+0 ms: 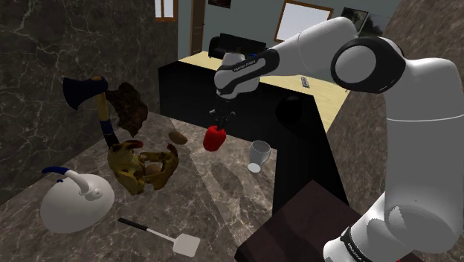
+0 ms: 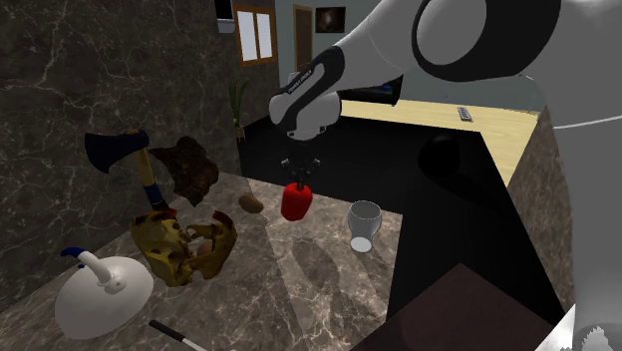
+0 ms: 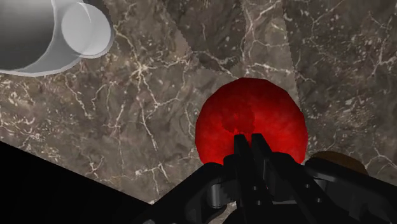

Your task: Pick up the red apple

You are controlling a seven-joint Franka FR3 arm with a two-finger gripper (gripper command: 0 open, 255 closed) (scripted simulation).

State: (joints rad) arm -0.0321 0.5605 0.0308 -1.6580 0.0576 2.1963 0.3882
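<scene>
We saw the red apple (image 1: 215,138) hanging just under the black hand (image 1: 220,119), between the dark cabinet front behind it and the marbled brown surface (image 1: 223,216) below. It seemed to us to be clear of that surface, with a soft shadow lying on the stone on the side nearer the camera. In the wrist view the two fingers (image 3: 242,149) stood almost together, pinched on the top of the apple (image 3: 251,121), and the fruit bulged out round on either side of them. In the second exterior view the apple (image 2: 296,201) again sat directly beneath the hand (image 2: 299,177), under the white forearm. To the shoulder view's right of the apple a pale cup (image 1: 258,156) stood tilted near the surface's edge. To its left, close to the back wall, lay a small brown potato-like lump (image 1: 177,138). Further left we noted a yellow-brown, mask-like object (image 1: 141,167). Behind it a rough brown lump (image 1: 130,108) and an axe (image 1: 93,100) with a blue head leaned against the dark marble wall. Nearest the camera lay a white kettle-like vessel (image 1: 74,205) with a blue-tipped handle, and a spatula (image 1: 160,237) with a black handle and a white blade.
</scene>
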